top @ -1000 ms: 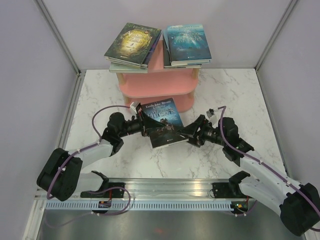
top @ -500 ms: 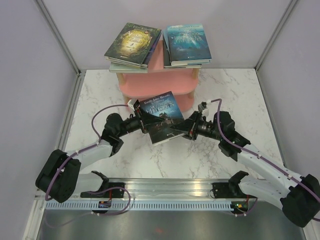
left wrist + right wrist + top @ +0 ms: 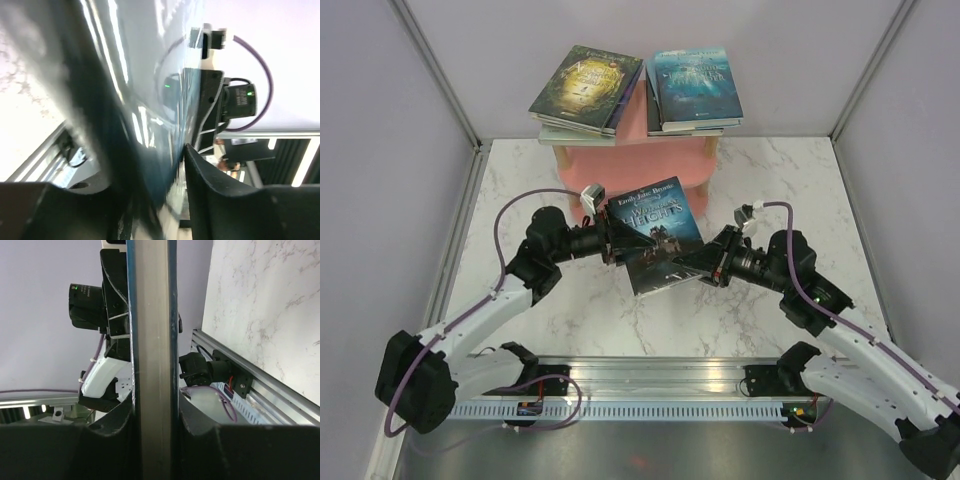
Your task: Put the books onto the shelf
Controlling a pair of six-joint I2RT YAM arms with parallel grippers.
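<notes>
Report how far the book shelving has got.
Done: two stacks of books lie on the top tier of the shelf. In hand: a dark blue book held over the table, right gripper clamped on its lower right edge, left gripper at its left edge. Left: shelving that book; no other loose books show.

Dark blue book lifted and raised nearly straight up by both arms.

A second ago the dark blue book (image 3: pixel 655 235) sat lower; it is now raised off the table (image 3: pixel 570 310), its cover tipped up toward the overhead camera and its top edge reaching the front of the pink shelf (image 3: pixel 620 180). The right gripper (image 3: pixel 692 262), earlier spread wide at the book's right side, has closed on its lower right edge. The left gripper (image 3: pixel 613 242) has risen with the book's left edge as its arm stretches forward.
</notes>
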